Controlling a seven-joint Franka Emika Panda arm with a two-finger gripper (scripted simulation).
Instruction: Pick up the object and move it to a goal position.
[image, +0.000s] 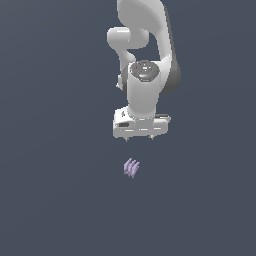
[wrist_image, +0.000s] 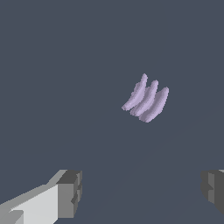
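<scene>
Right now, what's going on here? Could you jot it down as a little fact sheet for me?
arm: one white robot arm, reaching down in the exterior view
hand: hand open, fingers spread wide, holding nothing
object: small pale purple ridged object, three curved fins side by side
object and hand: apart, not touching; the object is not between the fingers
surface: plain dark grey-blue floor
task state: object not yet picked up
</scene>
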